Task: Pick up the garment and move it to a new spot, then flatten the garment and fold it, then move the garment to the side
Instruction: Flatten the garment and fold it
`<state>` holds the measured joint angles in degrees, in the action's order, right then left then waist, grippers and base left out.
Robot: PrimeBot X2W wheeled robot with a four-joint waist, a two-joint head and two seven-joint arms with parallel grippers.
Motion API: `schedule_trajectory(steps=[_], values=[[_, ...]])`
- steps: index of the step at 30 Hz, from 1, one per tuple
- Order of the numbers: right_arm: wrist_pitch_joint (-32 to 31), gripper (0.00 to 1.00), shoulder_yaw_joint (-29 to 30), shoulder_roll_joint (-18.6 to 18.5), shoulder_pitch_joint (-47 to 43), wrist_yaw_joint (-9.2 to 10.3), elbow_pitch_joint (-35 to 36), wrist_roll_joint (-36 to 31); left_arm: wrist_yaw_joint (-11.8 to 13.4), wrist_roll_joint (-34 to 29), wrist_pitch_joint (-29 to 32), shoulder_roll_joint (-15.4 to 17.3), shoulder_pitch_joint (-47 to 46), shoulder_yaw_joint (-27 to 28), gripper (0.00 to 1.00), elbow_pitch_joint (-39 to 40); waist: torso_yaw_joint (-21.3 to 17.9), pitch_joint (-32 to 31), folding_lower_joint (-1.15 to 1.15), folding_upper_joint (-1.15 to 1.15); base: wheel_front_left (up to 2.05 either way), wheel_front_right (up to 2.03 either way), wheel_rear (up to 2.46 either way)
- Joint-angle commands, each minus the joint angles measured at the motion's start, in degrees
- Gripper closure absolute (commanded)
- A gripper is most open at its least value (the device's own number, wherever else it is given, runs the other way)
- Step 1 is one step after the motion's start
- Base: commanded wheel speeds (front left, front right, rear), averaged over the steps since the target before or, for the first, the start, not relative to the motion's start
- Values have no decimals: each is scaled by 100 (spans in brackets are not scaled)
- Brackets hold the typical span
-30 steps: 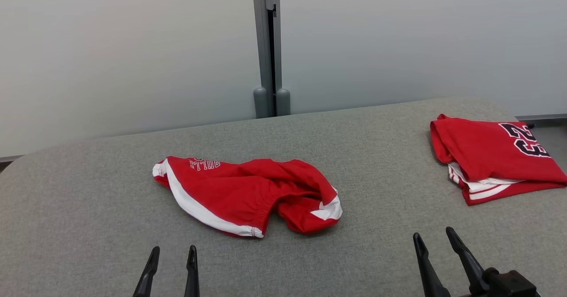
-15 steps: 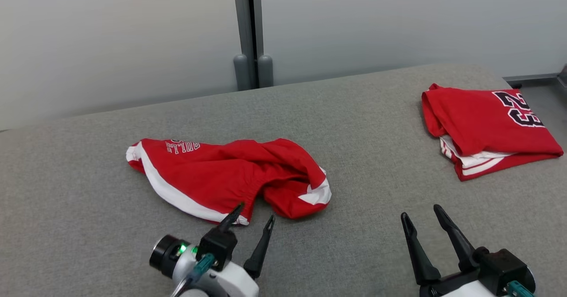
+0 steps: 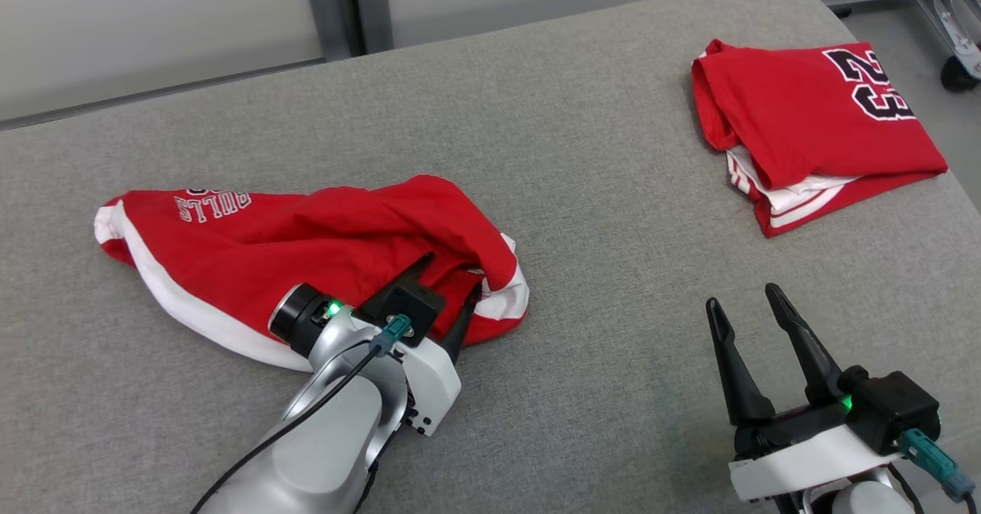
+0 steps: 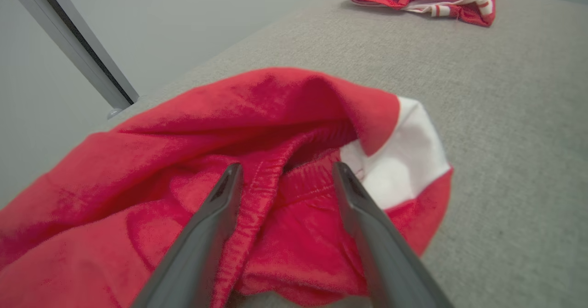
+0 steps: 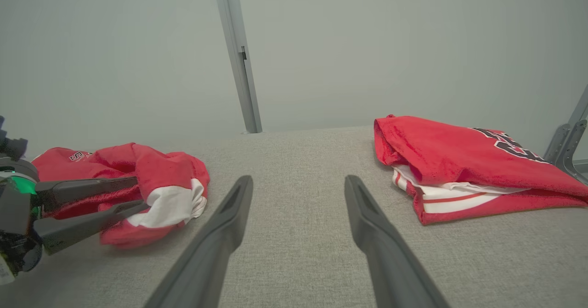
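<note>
The gray table is carrying everything, with the folded jersey lying near its far right corner. The garment, a crumpled pair of red shorts with white trim, is lying well apart from the folded jersey, off to that jersey's left and a little nearer the robot.

The left tool is reaching over the end of the garment that faces the folded jersey. Its two fingers are standing wide apart and gripping nothing. The right tool is hovering over bare table on the robot's side of the folded jersey, well apart from it, and it too is gaping open and empty.

In the left wrist view the gathered waistband is running up between the spread fingers, on the side of the white panel away from the folded jersey.

The step in hand is looking like the first pick. To do it well, the left tool should be going down until both fingers are straddling that thick waistband, then closing on it alone. Pinching loose cloth beside it is risking a slip or a worse tangle. Lifting slowly and straight up should be letting the bunched legs hang free.
</note>
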<state>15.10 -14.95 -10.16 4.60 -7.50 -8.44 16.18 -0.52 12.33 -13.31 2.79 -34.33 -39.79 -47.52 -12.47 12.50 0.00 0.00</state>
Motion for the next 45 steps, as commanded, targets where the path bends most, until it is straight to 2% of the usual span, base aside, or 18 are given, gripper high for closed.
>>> schedule_trajectory(steps=[1, 7, 8, 10, 11, 14, 20, 25, 29, 34, 37, 40, 43, 45], values=[[5, 0, 35, -22, 81, 3, 30, 36, -41, 57, 12, 25, -178, -114, 0, -112, -185, 201, 0, 0, 0, 0, 0], [5, 0, 53, 31, 149, 3, 27, 24, -46, 146, -18, 22, -537, -644, 0, -479, -256, 297, 0, 0, 0, 0, 0], [5, 0, 48, 44, 147, 3, 23, 27, -78, 153, -21, 19, -580, -739, 5, -523, -259, 300, 0, 0, 0, 0, 0], [5, 0, 39, 67, 150, 3, 11, 38, -180, 169, -12, 19, -647, -939, 63, -630, -254, 298, 0, 0, 0, 0, 0], [5, 0, 34, 77, 153, 3, 4, 43, -227, 196, -11, 21, -686, -1017, 100, -666, -250, 292, 0, 0, 0, 0, 0], [5, 0, 29, 88, 162, 3, -12, 57, -275, 302, -42, 28, -761, -1141, 100, -769, -226, 253, 0, 0, 0, 0, 0], [5, 0, 153, 51, 1, 3, -11, 54, -108, 556, -172, 24, -835, -1073, 100, -498, 45, 55, 0, 0, 0, 0, 0], [5, 0, 213, 41, -157, 3, -10, 39, -1, 804, -193, 47, -510, -788, 100, 197, 438, -192, 0, 0, 0, 0, 0], [5, 0, 156, 32, -262, 3, -24, 21, 112, 1057, -193, 255, -64, -544, 100, 996, 744, -386, 0, 0, 0, 0, 0], [5, 0, 142, 15, -346, 3, -33, 11, 489, 1449, 57, 649, 692, -184, 100, 1900, 992, -500, 0, 0, 0, 0, 0], [5, 0, 131, 13, -355, 3, -54, -7, 909, 1789, 304, 982, 1330, 195, 100, 2419, 1096, -542, 0, 0, 0, 0, 0], [5, 0, 112, 21, -364, 3, -83, -16, 1430, 2047, 408, 1199, 1920, 568, 100, 2761, 1142, -565, 0, 0, 0, 0, 0], [5, 0, 96, 7, -428, 3, -118, -19, 1849, 2304, 283, 1225, 2396, 961, 100, 3026, 1179, -595, 0, 0, 0, 0, 0], [5, 0, 97, -4, -468, 3, -145, -12, 1984, 2520, 162, 1154, 2657, 1184, 100, 3189, 1205, -624, 0, 0, 0, 0, 0]])
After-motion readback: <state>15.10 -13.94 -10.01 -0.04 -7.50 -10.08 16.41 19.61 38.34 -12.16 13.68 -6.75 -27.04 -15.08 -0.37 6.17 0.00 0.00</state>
